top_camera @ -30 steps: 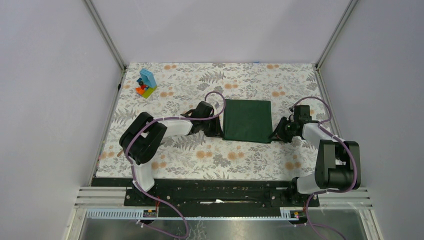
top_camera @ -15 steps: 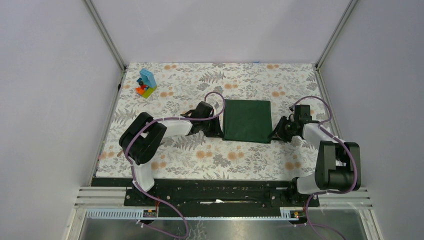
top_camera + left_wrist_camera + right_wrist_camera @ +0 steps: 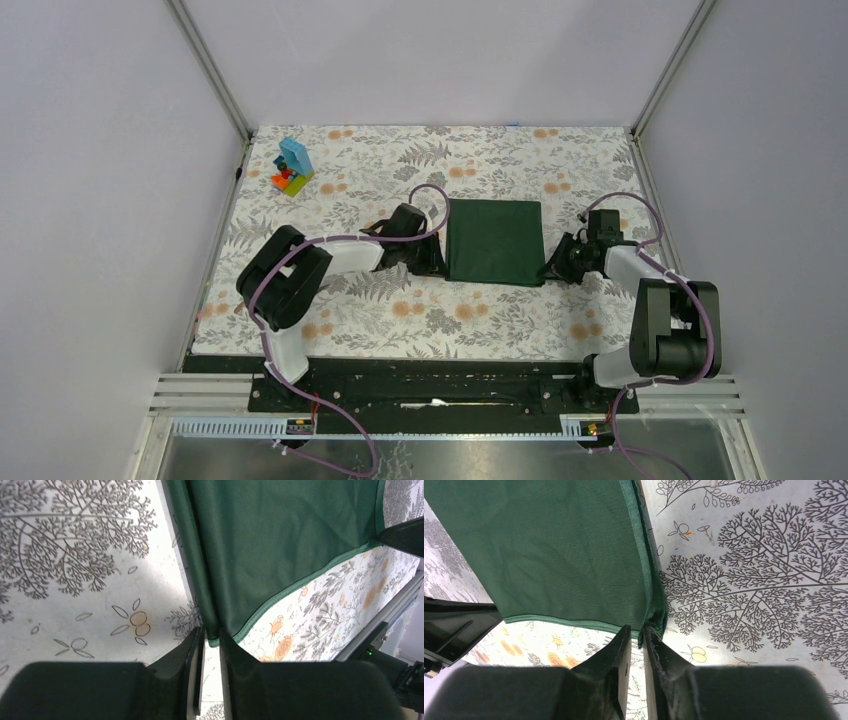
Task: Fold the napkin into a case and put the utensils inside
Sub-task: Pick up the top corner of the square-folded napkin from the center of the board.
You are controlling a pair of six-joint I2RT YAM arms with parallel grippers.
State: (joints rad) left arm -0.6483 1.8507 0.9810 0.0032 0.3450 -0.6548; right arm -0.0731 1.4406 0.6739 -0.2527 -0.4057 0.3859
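Note:
The dark green napkin [image 3: 495, 242] lies as a flat folded rectangle on the floral table covering [image 3: 400, 160], between the two arms. My left gripper [image 3: 438, 264] is low at its near left corner. In the left wrist view the gripper [image 3: 211, 639] is slightly open at that corner of the napkin [image 3: 280, 535]. My right gripper [image 3: 550, 270] is at the near right corner. In the right wrist view the gripper [image 3: 638, 635] pinches that corner of the napkin [image 3: 559, 550]. No utensils are in view.
A colourful toy block stack [image 3: 292, 168] stands at the far left of the table. Metal frame posts [image 3: 210, 65] rise at the far corners, with plain walls on both sides. A black rail [image 3: 440, 380] runs along the near edge.
The right wrist stayed in place. The napkin and the left arm have not visibly moved.

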